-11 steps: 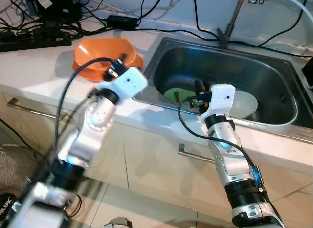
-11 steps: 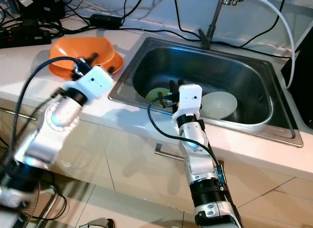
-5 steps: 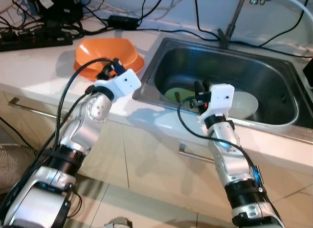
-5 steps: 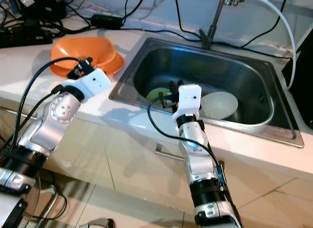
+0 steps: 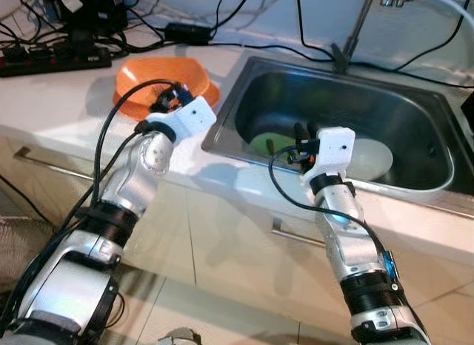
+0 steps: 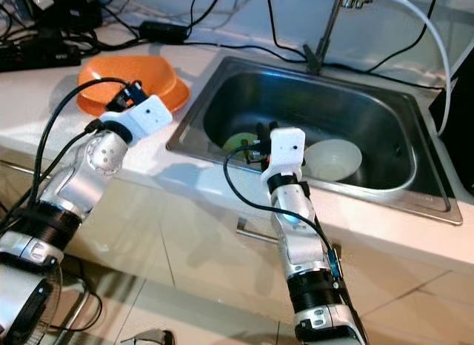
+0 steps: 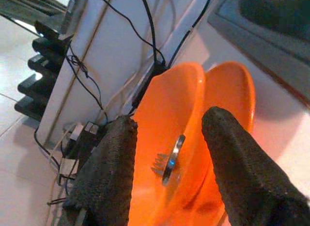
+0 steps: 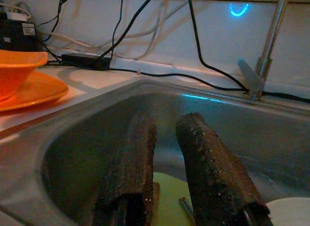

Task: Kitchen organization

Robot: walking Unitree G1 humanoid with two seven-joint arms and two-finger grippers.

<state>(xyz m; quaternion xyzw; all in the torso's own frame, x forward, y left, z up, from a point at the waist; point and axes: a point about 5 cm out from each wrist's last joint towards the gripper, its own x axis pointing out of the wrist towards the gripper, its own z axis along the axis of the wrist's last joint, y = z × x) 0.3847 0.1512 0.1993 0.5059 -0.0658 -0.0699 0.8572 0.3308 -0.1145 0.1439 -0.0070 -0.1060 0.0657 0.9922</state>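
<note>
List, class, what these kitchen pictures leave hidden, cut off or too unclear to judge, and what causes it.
- Green plate in the sink: partly hidden in the eye views by the right hand.
- Dark items lying on that plate: too small and dim in the right wrist view to identify.
- Faucet: its top is cut off by the upper edge.
- Fork in the orange bowl: partly hidden behind the bowl's rim in the left wrist view.

Bright, even daylight and sharp head views; the right wrist view is dim.

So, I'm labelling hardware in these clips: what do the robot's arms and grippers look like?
Both arms are silver metal with black joint bands and looping black cables. The left gripper and right gripper each have a white boxy housing and two long, black, rough-textured fingers.
</note>
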